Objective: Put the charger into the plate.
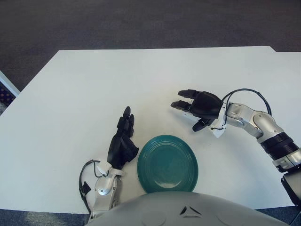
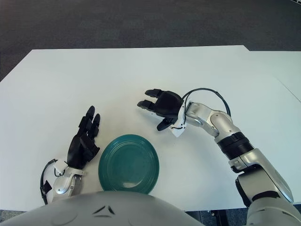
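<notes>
A teal plate lies near the table's front edge. My right hand hovers just beyond and to the right of it, fingers stretched to the left and thumb pointing down, with nothing between them. A white wrist mount shows at the heel of that hand, behind the thumb. My left hand shows just left of the plate with its fingers extended and holding nothing.
The white table stretches far to the back and left. Its front edge runs just in front of the plate. Dark carpet lies beyond the far edge. A black cable loops over my right wrist.
</notes>
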### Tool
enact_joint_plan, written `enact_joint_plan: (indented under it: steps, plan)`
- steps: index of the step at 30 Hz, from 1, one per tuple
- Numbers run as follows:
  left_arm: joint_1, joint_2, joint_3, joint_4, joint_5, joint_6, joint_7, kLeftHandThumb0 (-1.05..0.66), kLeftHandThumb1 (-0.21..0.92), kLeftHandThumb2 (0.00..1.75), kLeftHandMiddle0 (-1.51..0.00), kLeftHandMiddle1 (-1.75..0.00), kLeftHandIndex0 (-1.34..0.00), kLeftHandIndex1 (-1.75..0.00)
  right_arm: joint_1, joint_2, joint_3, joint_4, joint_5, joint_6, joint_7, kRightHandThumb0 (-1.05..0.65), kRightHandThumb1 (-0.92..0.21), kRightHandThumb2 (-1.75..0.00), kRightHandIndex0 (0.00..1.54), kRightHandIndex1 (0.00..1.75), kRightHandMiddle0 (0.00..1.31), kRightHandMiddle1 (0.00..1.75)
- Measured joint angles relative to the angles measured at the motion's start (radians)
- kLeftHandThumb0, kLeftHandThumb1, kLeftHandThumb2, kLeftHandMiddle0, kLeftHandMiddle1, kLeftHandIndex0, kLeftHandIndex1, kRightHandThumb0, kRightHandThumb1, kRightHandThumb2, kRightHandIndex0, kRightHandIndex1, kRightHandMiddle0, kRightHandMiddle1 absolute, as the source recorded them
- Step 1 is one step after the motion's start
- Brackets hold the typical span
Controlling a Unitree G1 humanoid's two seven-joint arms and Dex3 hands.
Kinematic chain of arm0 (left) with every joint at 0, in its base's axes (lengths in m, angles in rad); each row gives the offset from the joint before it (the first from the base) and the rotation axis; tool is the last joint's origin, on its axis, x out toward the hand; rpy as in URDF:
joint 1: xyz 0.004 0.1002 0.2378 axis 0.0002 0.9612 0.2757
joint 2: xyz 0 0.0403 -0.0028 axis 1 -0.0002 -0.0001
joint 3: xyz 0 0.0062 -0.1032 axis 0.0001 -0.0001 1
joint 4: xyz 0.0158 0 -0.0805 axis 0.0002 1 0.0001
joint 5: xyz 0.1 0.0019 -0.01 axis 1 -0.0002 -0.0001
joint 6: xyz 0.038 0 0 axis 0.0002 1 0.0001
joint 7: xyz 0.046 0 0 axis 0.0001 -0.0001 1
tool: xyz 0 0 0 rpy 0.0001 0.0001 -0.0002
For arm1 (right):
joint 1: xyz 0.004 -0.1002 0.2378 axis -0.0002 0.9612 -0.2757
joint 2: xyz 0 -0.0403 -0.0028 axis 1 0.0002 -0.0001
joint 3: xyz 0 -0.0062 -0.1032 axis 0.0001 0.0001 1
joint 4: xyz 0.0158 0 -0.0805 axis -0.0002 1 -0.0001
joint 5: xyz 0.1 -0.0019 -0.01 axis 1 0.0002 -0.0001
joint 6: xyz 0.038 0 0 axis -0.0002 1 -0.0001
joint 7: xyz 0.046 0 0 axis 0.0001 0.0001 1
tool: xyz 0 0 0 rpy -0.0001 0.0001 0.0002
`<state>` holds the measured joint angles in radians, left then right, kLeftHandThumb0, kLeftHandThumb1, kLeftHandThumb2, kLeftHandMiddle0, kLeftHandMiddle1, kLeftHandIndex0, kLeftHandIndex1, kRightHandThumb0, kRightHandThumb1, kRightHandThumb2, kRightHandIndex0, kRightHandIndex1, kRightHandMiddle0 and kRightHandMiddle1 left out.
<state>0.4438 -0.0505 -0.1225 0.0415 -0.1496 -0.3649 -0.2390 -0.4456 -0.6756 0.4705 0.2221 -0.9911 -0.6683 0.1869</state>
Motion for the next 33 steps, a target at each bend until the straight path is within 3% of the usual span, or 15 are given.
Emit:
enact_joint_plan:
  steps: [8,33]
  plan:
    - [0.002,0.001,-0.001,0.000,0.000,-0.004,-0.002,-1.05,0.92,1.31,0.00,0.00,0.00,0.00,-0.082,0.008,0.025,0.143,-0.013,0.000,-0.021,-0.91,-0.92,-0.74,0.15,0.01,0.00,0.32]
    - [0.002,0.000,0.003,0.004,0.000,-0.018,-0.005,-1.05,0.92,1.32,0.00,0.00,0.00,0.00,-0.166,0.048,0.108,0.377,-0.021,-0.042,-0.166,-0.94,-0.92,-0.74,0.17,0.01,0.00,0.34]
